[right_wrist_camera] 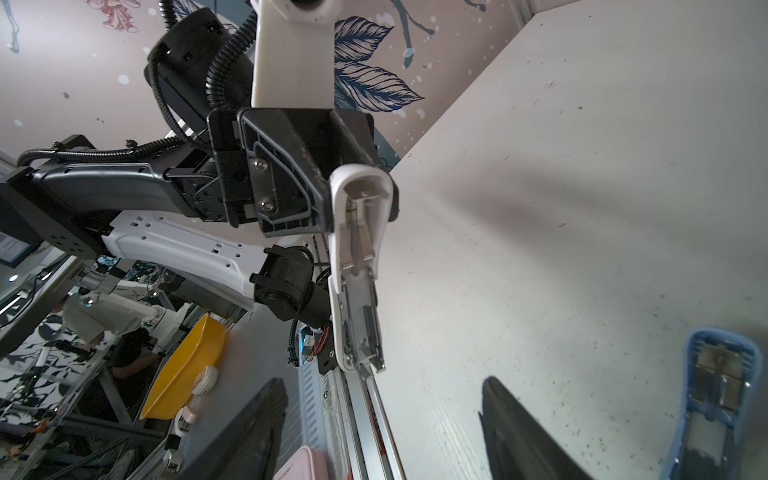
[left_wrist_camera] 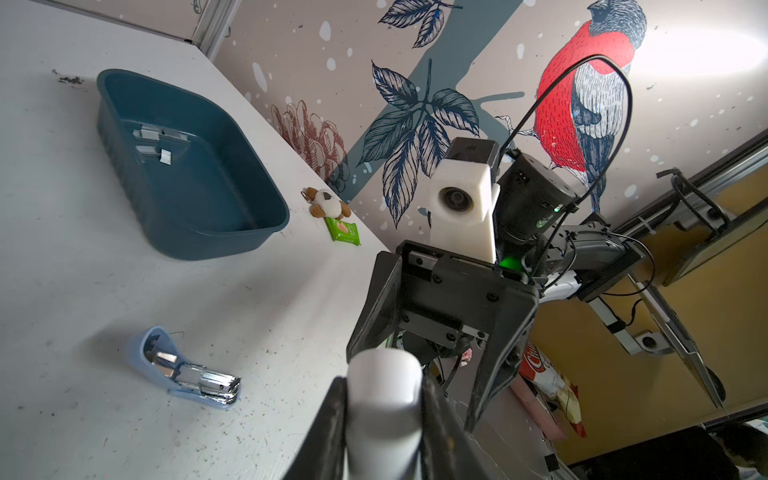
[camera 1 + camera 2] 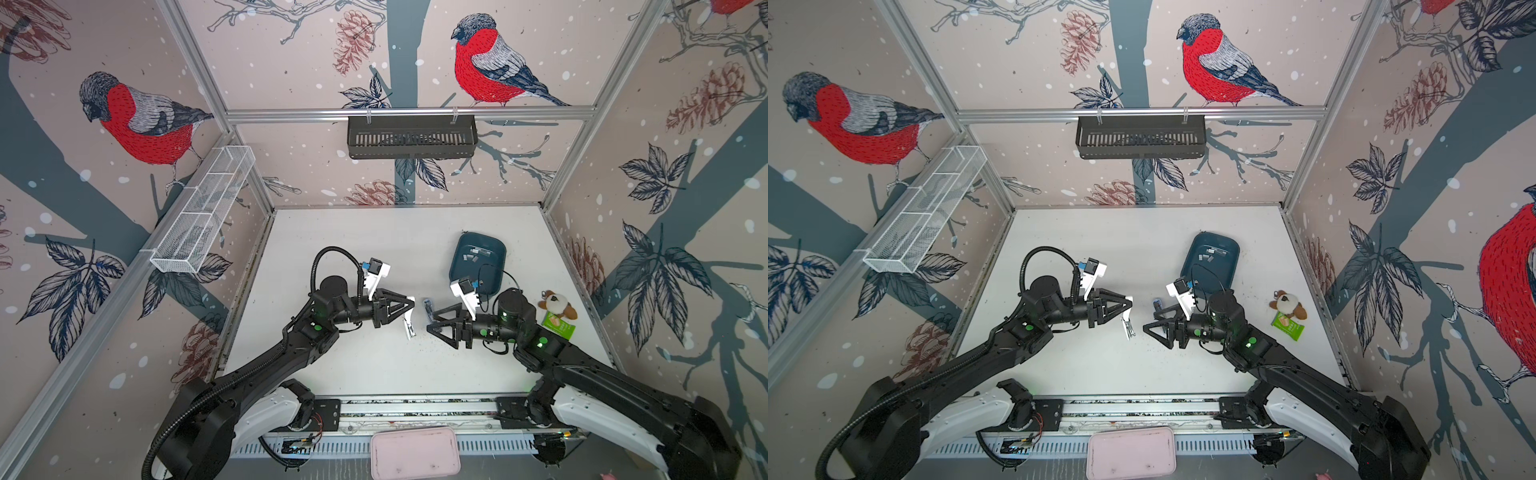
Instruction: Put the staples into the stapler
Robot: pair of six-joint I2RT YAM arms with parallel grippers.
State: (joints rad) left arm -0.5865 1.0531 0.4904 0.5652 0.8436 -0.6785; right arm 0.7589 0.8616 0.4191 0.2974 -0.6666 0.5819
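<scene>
A: Where are the staples [image 3: 476, 253]?
B: In the tray [image 3: 457, 249], toward the tabletop's far right corner, well apart from both sets of fingers.
A: And the grippers?
B: The left gripper [image 3: 409, 306] clamps the white stapler [image 3: 409, 328]. The right gripper [image 3: 431, 324] gapes empty, with the blue stapler [image 3: 428, 306] just beside it.

the wall panels [image 3: 291, 62] were printed in dusty pink with red-breasted bullfinches, brown pine cones and navy leaves. the tabletop [image 3: 374, 249] was seen as white, flecked with dark specks. silvery staples [image 2: 151, 143] were shown in a teal tray [image 2: 199, 241]. a pale blue stapler [image 2: 187, 370], a white stapler [image 1: 361, 195], a green packet [image 2: 343, 232] and a brown-and-white plush toy [image 2: 328, 203] were noted.
</scene>
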